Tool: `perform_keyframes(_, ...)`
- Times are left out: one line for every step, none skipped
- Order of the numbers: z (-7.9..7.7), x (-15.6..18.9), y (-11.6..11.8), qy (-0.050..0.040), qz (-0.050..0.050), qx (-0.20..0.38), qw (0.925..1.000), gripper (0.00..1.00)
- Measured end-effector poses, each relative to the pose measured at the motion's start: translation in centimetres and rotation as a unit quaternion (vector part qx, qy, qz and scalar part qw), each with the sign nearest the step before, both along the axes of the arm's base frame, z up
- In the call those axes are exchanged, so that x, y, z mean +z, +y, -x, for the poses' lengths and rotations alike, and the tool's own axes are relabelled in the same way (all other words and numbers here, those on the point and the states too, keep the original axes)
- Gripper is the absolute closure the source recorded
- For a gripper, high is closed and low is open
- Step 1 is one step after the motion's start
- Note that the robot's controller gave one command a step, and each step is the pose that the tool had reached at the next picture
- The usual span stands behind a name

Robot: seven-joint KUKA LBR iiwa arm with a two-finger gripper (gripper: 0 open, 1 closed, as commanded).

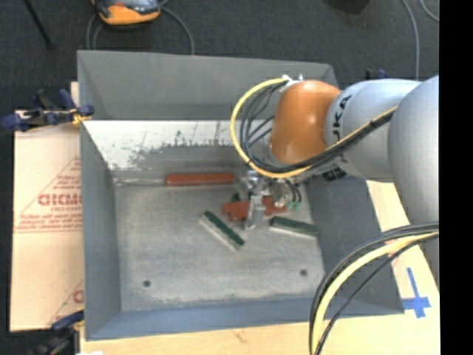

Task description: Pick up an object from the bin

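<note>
Grey metal bin [162, 265] floor holds a small, squat red-brown block [235, 210] at nine o'clock of the tool [256, 213]; its grip state cannot be told.

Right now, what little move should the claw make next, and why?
Probably lower straight down a little. The claw is over the small reddish-brown block near the middle of the grey metal bin, and flat green sticks lie close beside it, so a sideways move might bump them.
</note>
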State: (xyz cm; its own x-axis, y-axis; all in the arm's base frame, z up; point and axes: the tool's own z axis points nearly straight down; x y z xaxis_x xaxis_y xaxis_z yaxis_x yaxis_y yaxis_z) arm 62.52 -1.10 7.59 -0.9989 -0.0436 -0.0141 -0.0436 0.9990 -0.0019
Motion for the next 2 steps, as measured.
perform_keyframes(0.0, 0.0, 0.0, 0.0000, 0.000, 0.000, 1.0000, 1.00)
perform_keyframes(-1.4, 16.9, 5.6, 0.0038, 0.000, 0.015, 0.9999, 1.00)
